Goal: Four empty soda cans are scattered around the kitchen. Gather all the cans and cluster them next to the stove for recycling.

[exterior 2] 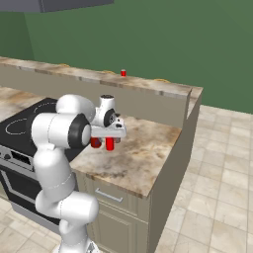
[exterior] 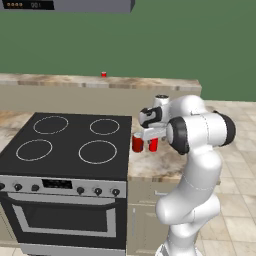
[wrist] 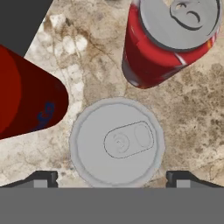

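My gripper (wrist: 113, 179) is open and hangs straight over an upright red soda can (wrist: 117, 142), whose grey lid sits between the two fingertips (wrist: 43, 178) without touching them. A second can (wrist: 168, 41) stands just beyond it, and a third can (wrist: 26, 98) looms at the left edge. In the base views the gripper (exterior: 146, 136) (exterior 2: 109, 135) is above cans (exterior: 137, 144) (exterior: 153, 145) (exterior 2: 109, 144) on the tan counter (exterior: 157, 165), right beside the black stove (exterior: 70, 145) (exterior 2: 20, 126). Another can (exterior: 103, 74) (exterior 2: 123, 73) stands far off on the raised back ledge.
The counter strip (exterior 2: 138, 158) right of the stove ends in an edge toward the tiled floor (exterior 2: 217, 188). A raised ledge (exterior: 60, 82) runs behind stove and counter. A range hood (exterior: 75, 5) hangs above the stove.
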Motion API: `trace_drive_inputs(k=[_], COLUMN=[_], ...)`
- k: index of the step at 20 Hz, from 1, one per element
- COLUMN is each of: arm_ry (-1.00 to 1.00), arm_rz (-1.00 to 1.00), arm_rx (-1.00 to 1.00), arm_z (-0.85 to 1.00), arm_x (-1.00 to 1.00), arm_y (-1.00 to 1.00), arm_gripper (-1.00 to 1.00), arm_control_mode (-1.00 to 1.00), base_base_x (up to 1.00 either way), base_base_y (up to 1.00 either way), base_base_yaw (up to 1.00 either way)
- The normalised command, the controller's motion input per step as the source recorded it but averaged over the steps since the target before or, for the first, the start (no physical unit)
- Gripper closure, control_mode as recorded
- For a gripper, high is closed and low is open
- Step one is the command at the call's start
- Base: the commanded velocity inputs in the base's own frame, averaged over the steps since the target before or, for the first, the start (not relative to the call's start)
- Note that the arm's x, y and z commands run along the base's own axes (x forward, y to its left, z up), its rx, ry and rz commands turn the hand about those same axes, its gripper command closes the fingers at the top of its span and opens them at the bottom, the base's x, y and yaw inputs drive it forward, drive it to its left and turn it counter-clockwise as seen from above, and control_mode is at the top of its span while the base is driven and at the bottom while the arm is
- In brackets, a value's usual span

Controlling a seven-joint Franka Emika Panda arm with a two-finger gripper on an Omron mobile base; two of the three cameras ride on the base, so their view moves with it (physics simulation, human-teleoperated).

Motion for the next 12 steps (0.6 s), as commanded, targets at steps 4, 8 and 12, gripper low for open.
trace_drive_inputs(k=[4, 8, 12], arm_ry=[0.0, 0.0, 0.0], arm_rz=[-0.03, -0.05, -0.15], arm_rx=[0.01, 0.0, 0.0], arm_z=[0.24, 0.25, 0.25], arm_x=[0.0, -0.02, -0.15], arm_y=[0.0, 0.0, -0.07], arm_gripper=[-1.0, -1.0, -1.0], arm_control_mode=[-1.0, -1.0, -1.0], base_base_x=[0.0, 0.0, 0.0], base_base_y=[0.0, 0.0, 0.0], base_base_yaw=[0.0, 0.0, 0.0])
